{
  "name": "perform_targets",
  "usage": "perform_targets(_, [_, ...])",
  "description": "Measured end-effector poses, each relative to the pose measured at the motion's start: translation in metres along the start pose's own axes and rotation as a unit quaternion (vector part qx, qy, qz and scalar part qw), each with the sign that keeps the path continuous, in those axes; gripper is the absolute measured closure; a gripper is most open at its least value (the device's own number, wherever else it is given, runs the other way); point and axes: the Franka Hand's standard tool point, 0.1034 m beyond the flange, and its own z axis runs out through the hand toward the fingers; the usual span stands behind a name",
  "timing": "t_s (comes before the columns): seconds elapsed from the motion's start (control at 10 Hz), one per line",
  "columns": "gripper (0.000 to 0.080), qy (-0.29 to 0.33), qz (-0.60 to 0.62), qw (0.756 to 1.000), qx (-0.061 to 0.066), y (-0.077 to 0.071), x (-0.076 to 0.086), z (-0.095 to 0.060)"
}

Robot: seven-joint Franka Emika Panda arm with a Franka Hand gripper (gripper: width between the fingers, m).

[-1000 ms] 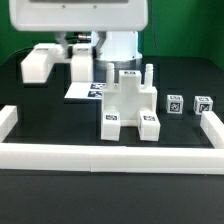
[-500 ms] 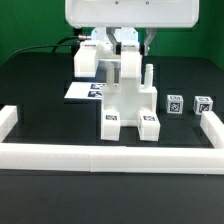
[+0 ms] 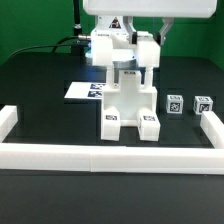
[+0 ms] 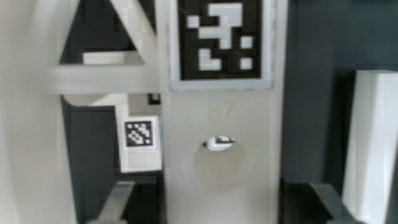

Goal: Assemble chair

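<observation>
- Over the middle of the black table [image 3: 40,110], the gripper [image 4: 221,203] is clamped on a white held piece [image 3: 103,50] of the chair kit. In the exterior view the fingers show below the arm's housing.
- The wrist view shows the grip: dark fingers [image 4: 135,200] stand on either side of the piece's flat bar with no gap that I can see, though the frame edge cuts them off.
- On that bar sit a marker tag [image 4: 222,38], clipped by the frame edge, and a small round spot [image 4: 219,143] too blurred to call a hole or a peg.
- A second tag [image 4: 139,135] peeks out from behind the bar, half hidden; I cannot tell which part carries it.
- The partly built chair [image 3: 128,108] stands on the table right beneath the held piece, with tags on its two front feet. Its upper portion is covered by the held piece, so I cannot tell whether the two touch.
- The marker board [image 3: 80,91] lies behind the chair, toward the exterior view's left, partly covered by it.
- One tagged block [image 3: 174,101] and another tagged block [image 3: 203,104] sit near each other on the exterior view's right, apart from the chair.
- The border rail [image 3: 110,156] runs along the front and up both sides.
</observation>
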Motion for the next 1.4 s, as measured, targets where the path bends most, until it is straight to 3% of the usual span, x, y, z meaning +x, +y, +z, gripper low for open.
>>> perform_targets(0.2, [0.0515, 0.012, -0.017, 1.0, 0.001, -0.011, -0.003, 0.002])
perform_targets(0.4, [0.0515, 0.008, -0.015, 1.0, -0.002, -0.008, -0.013, 0.02])
perform_targets(0.9, [0.0515, 0.005, -0.02, 1.0, -0.008, -0.004, -0.015, 0.042])
perform_targets(1.1, [0.0515, 0.007, -0.02, 1.0, -0.01, -0.005, -0.008, 0.043])
perform_targets(1.4, [0.0515, 0.003, -0.021, 1.0, -0.017, 0.006, -0.003, 0.062])
